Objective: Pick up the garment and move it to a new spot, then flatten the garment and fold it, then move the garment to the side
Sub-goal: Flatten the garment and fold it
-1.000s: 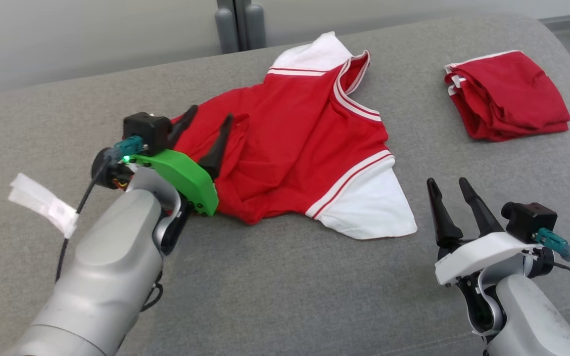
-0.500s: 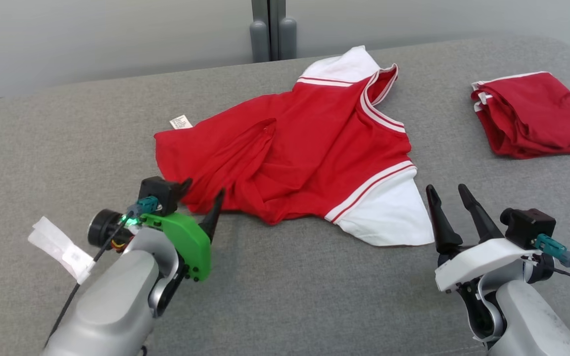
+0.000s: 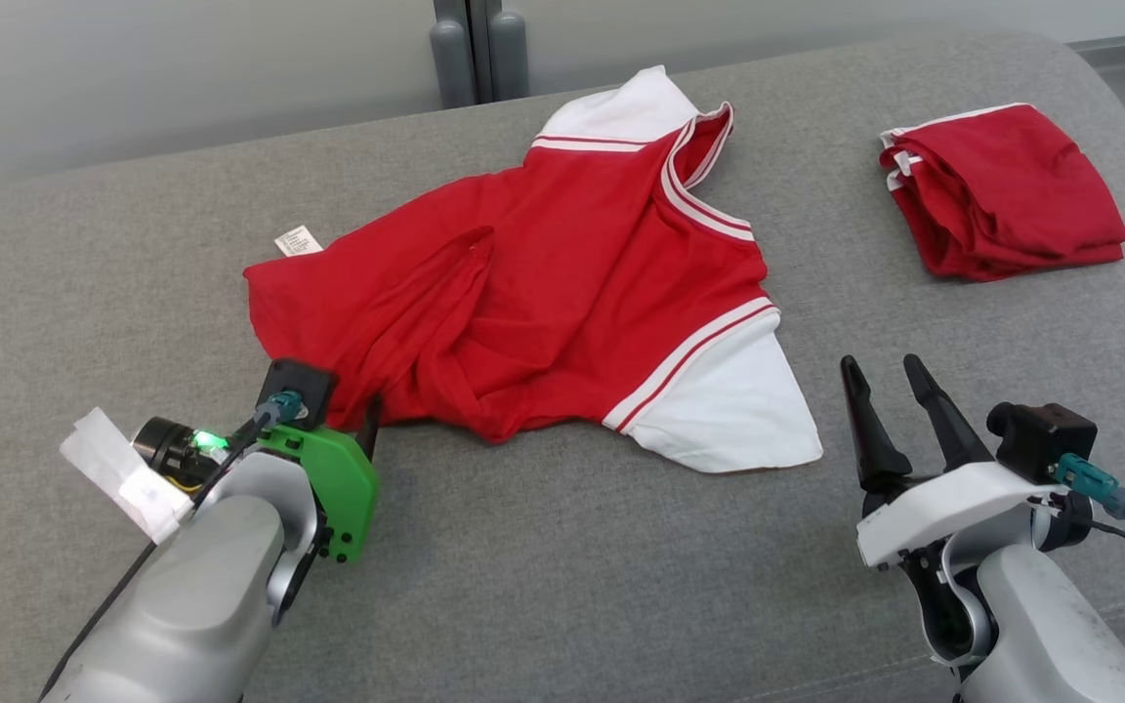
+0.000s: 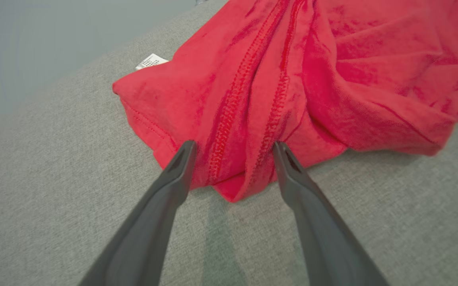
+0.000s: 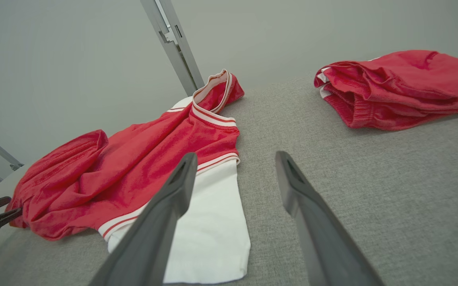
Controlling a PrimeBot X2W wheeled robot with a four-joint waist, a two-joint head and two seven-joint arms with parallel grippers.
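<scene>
Left gripper (image 4: 233, 143): jaws wide, nothing held. Tips are at the near hem of the shirt (image 3: 543, 283), with a bunched fold carrying two stitched seams lying between them. Can't tell if the fingers touch the cloth. Grey cushion (image 3: 562, 586) under the fingers. Past the tips to the left is a shirt corner, then a small white label (image 3: 298, 240) poking out at the far edge. Past the tips to the right is the crumpled red body. White tape (image 3: 118, 474) wraps the cable by this wrist.

Right gripper (image 3: 880, 361): jaws wide, empty, over bare cushion. White sleeve (image 3: 738, 410) lies just left of its left finger, apart from it in head view. Ahead-left is the red body with striped trim, then the collar (image 3: 704, 146) standing up at the far end. Ahead-right and well apart, a folded red piece (image 3: 1002, 190) lies on the cushion.

The shirt lies spread but wrinkled between the two grippers, its hem at the left one. Far behind it are a grey post (image 3: 470, 49) and a pale wall.
</scene>
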